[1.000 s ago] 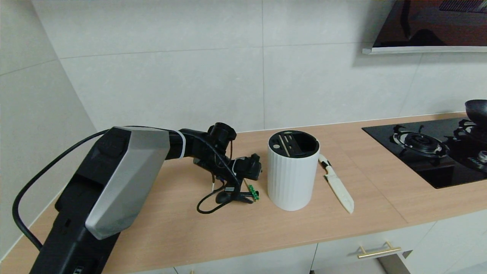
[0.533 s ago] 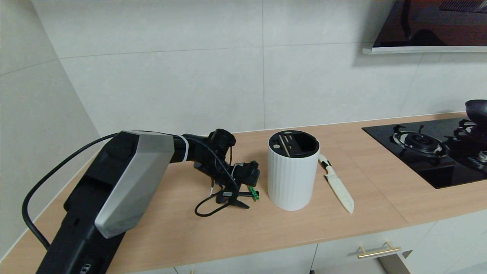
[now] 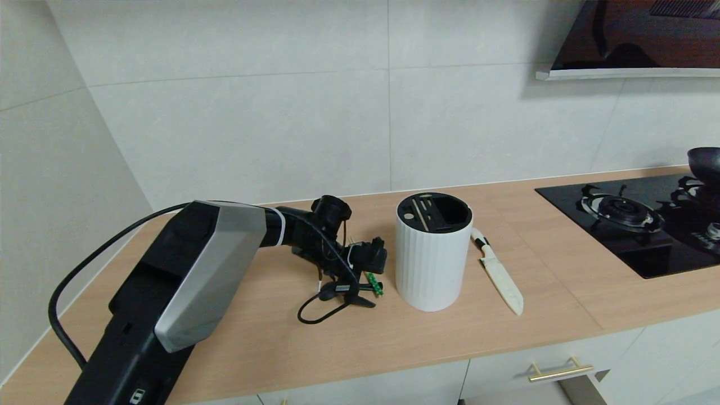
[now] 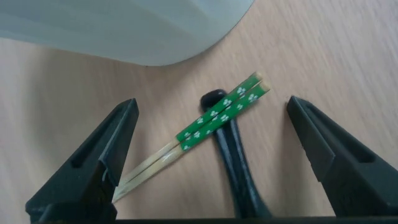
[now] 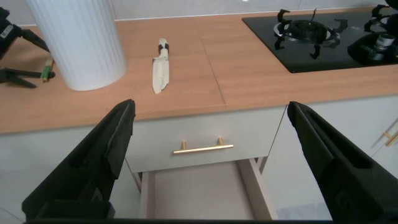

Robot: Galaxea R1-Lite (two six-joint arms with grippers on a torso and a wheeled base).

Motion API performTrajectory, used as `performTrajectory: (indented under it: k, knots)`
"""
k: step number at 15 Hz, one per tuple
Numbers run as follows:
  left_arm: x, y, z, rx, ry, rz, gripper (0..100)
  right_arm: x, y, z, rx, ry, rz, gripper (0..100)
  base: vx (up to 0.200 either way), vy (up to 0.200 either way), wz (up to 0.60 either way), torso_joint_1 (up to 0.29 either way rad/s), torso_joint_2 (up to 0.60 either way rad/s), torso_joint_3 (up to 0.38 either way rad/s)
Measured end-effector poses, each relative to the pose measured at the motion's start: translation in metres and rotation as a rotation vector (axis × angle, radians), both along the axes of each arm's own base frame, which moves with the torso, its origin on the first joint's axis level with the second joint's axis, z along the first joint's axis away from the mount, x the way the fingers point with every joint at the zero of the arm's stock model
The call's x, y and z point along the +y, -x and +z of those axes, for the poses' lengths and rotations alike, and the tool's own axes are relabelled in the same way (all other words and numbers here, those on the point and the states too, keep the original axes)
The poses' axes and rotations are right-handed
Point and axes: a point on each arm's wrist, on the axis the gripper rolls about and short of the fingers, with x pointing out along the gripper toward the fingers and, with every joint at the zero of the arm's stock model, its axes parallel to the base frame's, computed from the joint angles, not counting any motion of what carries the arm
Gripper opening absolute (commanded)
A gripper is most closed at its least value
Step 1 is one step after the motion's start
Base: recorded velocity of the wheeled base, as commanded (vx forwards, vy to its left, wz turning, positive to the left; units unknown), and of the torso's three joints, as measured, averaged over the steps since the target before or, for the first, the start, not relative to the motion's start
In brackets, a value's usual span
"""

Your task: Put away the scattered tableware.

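Note:
A pair of chopsticks (image 4: 217, 117) with green patterned ends lies on the wooden counter, crossing over a black utensil handle (image 4: 235, 163). My left gripper (image 4: 214, 165) hangs open just above them, one finger on each side, next to the white ribbed holder (image 3: 432, 264). In the head view the left gripper (image 3: 355, 288) is low over the chopsticks (image 3: 372, 283), left of the holder. A white knife (image 3: 498, 274) lies flat right of the holder. My right gripper (image 5: 214, 165) is open and holds nothing, in front of the counter above a drawer.
A black gas hob (image 3: 635, 219) with a dark pot sits at the counter's right end. Below the counter edge a drawer with a gold handle (image 5: 202, 147) is shut; the one beneath it stands pulled out. The tiled wall runs close behind the holder (image 5: 78, 40) and knife (image 5: 160, 65).
My left arm has swung a little to the right and its gripper has sunk slightly toward the chopsticks. Holder and knife have not moved.

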Motion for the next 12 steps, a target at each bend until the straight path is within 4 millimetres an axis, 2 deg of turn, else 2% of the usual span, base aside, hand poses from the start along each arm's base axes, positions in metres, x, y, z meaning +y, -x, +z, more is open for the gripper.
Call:
performTrajectory:
  k: [6, 7, 12]
  knots:
    - [0.0, -0.001, -0.011, 0.083, 0.014, 0.071, 100, 0.0, 0.0, 0.0, 0.0, 0.0, 0.0, 100, 0.0, 0.0, 0.0, 0.0, 0.0, 0.0]
    - [-0.001, -0.001, -0.014, 0.103, 0.015, 0.085, 0, 0.0, 0.0, 0.0, 0.0, 0.0, 0.0, 100, 0.0, 0.0, 0.0, 0.0, 0.0, 0.0]
    - [-0.007, 0.001, -0.035, 0.201, 0.034, 0.123, 0, 0.0, 0.0, 0.0, 0.0, 0.0, 0.0, 100, 0.0, 0.0, 0.0, 0.0, 0.0, 0.0]
